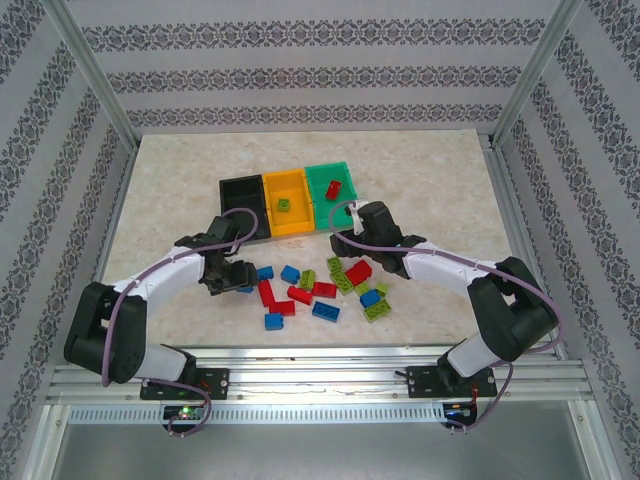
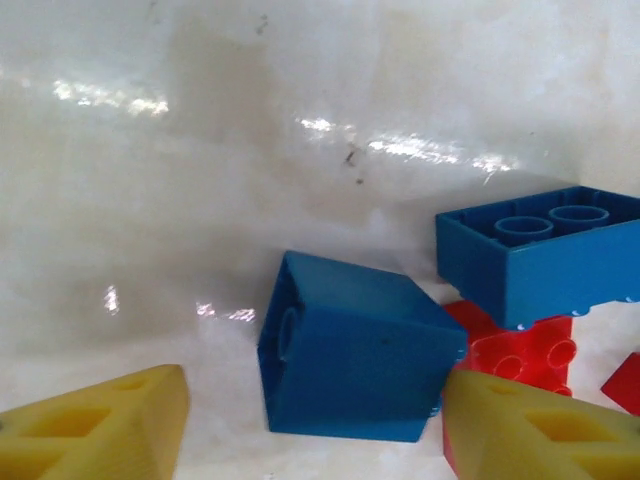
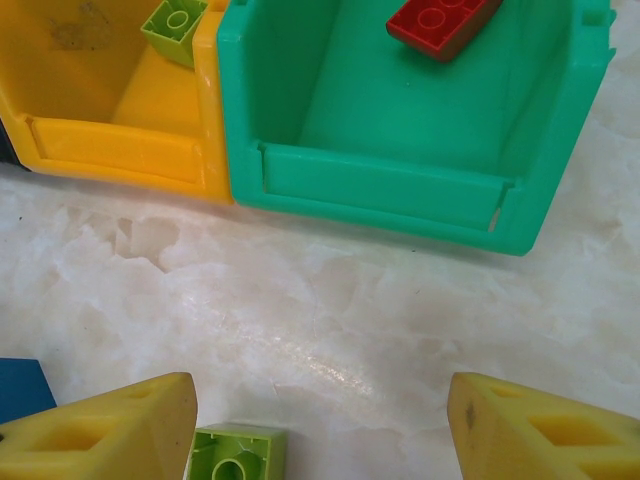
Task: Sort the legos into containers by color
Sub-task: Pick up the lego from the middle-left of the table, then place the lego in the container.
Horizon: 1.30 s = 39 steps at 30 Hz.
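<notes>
L gripper (image 2: 315, 412) astride blue lego (image 2: 350, 350), prob touching; fingers (image 2: 110, 425) cropped.

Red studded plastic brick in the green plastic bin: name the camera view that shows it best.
Right wrist view. The red studded plastic brick is large and sharp there, studs visible, lying at the far end of the green plastic bin. The top external view gives it as a small red patch in that bin.
</notes>
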Available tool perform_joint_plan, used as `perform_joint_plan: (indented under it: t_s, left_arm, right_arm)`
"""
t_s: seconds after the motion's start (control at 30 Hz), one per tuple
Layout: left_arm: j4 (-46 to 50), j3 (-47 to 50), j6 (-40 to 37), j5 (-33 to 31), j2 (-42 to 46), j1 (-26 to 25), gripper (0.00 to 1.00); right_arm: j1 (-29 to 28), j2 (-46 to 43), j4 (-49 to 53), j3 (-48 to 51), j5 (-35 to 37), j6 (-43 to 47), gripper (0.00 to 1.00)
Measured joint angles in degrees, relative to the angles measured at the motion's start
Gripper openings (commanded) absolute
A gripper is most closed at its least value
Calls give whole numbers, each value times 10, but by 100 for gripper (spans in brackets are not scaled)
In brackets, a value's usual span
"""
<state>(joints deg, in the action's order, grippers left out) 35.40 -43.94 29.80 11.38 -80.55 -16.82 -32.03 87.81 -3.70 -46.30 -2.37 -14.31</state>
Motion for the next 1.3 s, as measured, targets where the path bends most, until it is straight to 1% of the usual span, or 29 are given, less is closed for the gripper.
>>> perform_joint_plan:
  t_s: [0.1,0.23,0.33,0.37,0.57,0.7,0.83,1.0,1.13,1.23,1.3]
  left_arm:
    - [-3,-6,-5,3,-17,-4,50]
    - [-5,-7,-10,3,-16,-7,45]
    - [-7,-7,-12,3,-14,-7,37]
    - [-7,-7,-12,3,-12,-7,36]
    - [-11,-7,-11,-4,23,-7,31]
    - [-13,-10,-14,-24,61,-7,30]
    - [-13,-49,-29,-46,64,0,30]
    - [-22,-135,-52,-56,19,24,32]
    - [-45,-204,-69,-43,-50,54,36]
    - [-59,-244,-76,-25,-106,77,44]
    - [-63,-263,-79,-15,-136,88,57]
  right_arm:
    - [-1,0,0,0,0,0,67]
    - [-1,1,0,0,0,2,67]
    - [-1,1,0,0,0,5,67]
    - [-1,1,0,0,0,6,67]
    - [-1,1,0,0,0,8,67]
    - [-1,1,0,0,0,8,67]
    - [-1,1,0,0,0,8,67]
    - [-5,1,0,0,0,8,67]
    - [-5,1,-2,0,0,8,67]
    - [-5,1,-9,0,0,8,67]
    - [-5,1,-13,1,0,8,67]
